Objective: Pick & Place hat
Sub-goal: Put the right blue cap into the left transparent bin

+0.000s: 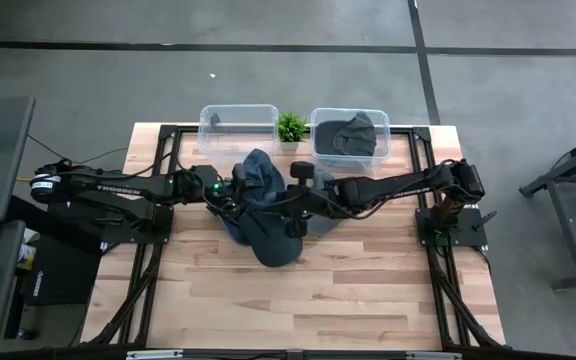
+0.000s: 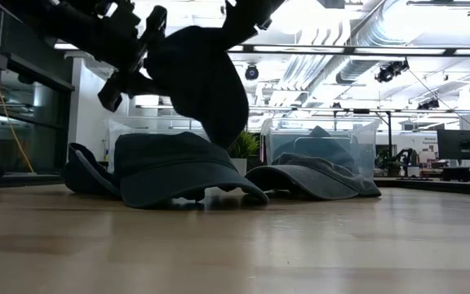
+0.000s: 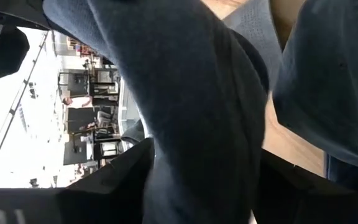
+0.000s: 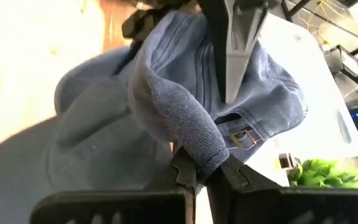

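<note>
Holding one cap (image 2: 198,77) aloft, right hand clamped on it

Right hand alone grips it above the bench (image 1: 368,290); three more caps lie below; one sits in a bin (image 1: 350,135).

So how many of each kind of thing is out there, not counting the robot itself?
Clear bins: 2
Hats: 5 (one lifted, three lying loose, one inside a bin)
Plant: 1
Total: 8
</note>
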Robot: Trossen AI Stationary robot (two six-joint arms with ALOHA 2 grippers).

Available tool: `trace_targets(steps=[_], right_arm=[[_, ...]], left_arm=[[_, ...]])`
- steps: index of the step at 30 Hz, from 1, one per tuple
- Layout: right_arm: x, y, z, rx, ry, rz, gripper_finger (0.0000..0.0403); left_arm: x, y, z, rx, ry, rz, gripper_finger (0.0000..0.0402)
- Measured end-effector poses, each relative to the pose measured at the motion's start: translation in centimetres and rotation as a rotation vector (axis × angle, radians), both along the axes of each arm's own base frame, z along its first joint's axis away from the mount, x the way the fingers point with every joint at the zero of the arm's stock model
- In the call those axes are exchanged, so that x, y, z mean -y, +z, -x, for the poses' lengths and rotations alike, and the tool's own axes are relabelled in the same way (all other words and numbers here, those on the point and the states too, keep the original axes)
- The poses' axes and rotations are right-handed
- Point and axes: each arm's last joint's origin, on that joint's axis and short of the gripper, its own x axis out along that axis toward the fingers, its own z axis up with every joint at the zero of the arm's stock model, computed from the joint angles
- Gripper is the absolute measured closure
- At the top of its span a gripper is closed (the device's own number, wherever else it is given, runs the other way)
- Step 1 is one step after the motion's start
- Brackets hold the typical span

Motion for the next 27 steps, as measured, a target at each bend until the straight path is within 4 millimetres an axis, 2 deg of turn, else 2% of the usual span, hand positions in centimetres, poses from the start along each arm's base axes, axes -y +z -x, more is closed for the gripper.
trace_targets(steps=[18, 27], right_arm=[[0.47, 0.14, 0.12, -0.01, -0.051, 0.084, 0.0396], [0.25, 0.46, -0.16, 0.031, 0.006, 0.027, 0.0396]], left_arm=[[0.0, -0.31, 0.11, -0.009, 0.038, 0.095, 0.0181], [0.03, -0.22, 0.07, 0.008, 0.036, 0.123, 0.0181]])
